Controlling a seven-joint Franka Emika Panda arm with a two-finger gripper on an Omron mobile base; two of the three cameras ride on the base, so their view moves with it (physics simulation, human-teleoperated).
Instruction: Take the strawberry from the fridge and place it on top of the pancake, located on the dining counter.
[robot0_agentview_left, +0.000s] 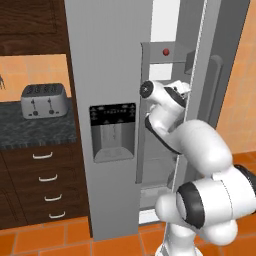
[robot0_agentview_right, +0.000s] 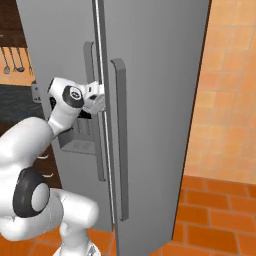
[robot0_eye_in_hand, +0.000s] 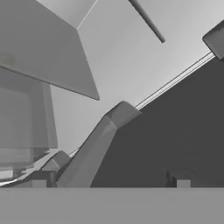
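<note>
The end effector (robot0_agentview_left: 186, 90), its opening hidden from me, works the tall grey fridge (robot0_agentview_left: 107, 75) door open at its edge, the tiny dark-red strawberry (robot0_agentview_left: 166, 51) still on its shelf.

The light was even and flat, as in any rendered room, with no single source to be seen. The fridge (robot0_agentview_left: 107, 75) showed a smooth grey face without glare, and its open interior looked brighter and paler than the door. Beside the fridge the tiled wall (robot0_agentview_right: 227, 85) glowed warm orange. All the pictures were soft and rather coarse. In the hand view the shelf bins on the fridge door's inner side were in view, and the surface below them lay in deep shade, perhaps the door's edge.
</note>
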